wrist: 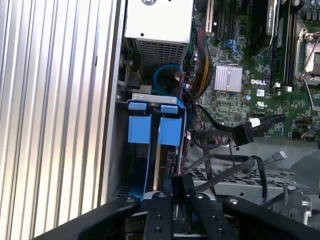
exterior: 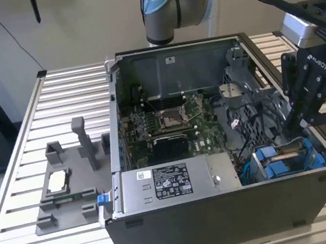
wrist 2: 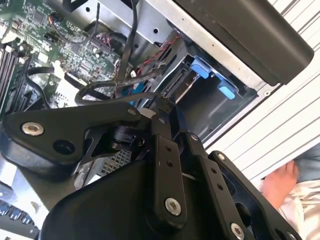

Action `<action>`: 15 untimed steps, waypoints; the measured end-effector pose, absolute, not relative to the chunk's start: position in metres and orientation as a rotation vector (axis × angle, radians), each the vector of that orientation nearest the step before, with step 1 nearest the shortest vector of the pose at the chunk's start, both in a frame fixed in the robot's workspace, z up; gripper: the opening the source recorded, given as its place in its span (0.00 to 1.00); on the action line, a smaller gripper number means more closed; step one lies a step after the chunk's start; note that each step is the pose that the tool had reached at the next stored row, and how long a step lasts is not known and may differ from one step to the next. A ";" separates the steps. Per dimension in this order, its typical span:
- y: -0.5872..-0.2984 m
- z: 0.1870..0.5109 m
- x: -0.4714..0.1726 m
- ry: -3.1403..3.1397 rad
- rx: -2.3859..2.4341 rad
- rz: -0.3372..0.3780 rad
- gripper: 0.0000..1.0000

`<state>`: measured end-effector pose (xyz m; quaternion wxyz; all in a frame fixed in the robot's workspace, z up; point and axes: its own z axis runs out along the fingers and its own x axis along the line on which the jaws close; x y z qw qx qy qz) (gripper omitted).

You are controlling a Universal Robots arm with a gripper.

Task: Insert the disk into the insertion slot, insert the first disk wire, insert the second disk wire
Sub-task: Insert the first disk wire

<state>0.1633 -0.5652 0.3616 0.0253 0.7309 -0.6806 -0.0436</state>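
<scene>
The disk [wrist: 170, 132] stands on edge inside the insertion slot [wrist: 119, 150], a grey metal cage in the corner of the open computer case. Its two blue end tabs face out and also appear in the second wrist view [wrist 2: 226, 91]. In the exterior view the disk [exterior: 279, 163] sits at the case's front corner on the exterior view's right. My gripper [wrist: 176, 184] hangs right over the disk's inner end, fingers pressed together and shut, with nothing seen between them. A loose black wire with a black plug [wrist: 242, 134] and a second flat wire [wrist: 278, 157] lie beside the cage.
The silver power-supply box [exterior: 172, 181] lies along the case's front wall, the motherboard [exterior: 169, 121] behind it. A grey fixture [exterior: 68, 185] stands on the slatted table [exterior: 67, 99] at the exterior view's left. A person's hand [wrist 2: 280, 186] rests beyond the case.
</scene>
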 end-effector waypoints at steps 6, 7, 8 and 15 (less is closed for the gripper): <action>-0.567 0.359 0.167 -2.116 2.259 -0.150 0.19; -0.567 0.359 0.167 -2.116 2.260 -0.150 0.19; -0.567 0.359 0.167 -2.116 2.260 -0.150 0.19; -0.568 0.359 0.169 -2.106 2.248 -0.179 0.19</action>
